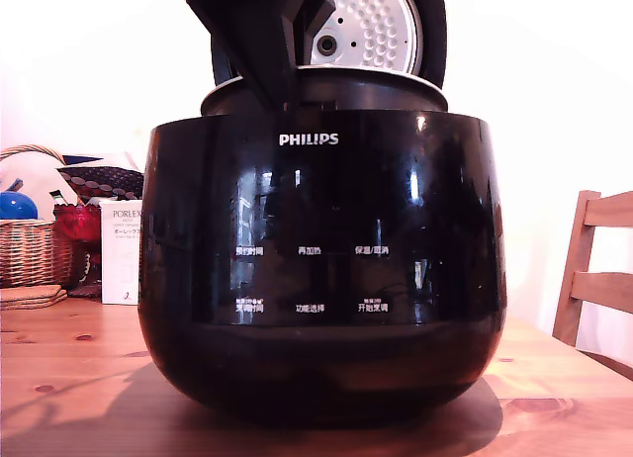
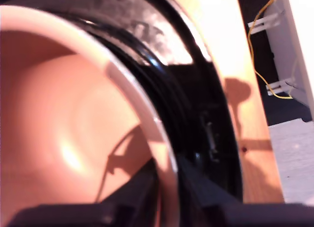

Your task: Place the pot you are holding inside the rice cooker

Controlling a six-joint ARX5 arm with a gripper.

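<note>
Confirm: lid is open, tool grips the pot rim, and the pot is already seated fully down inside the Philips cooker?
Not fully seated. In the exterior view the pot is still raised, its rim and upper wall above the top of the rice cooker. The rest holds: the lid is open and the tool grips the rim.

Overexposed white backdrop, glare on the rice cooker [image 1: 321, 239], blurred wrist view.

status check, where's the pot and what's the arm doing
Gripper jaws clamped on pot rim. Pot partly down in rice cooker, rim above the body. Lid open, nothing blocking seen.
</note>
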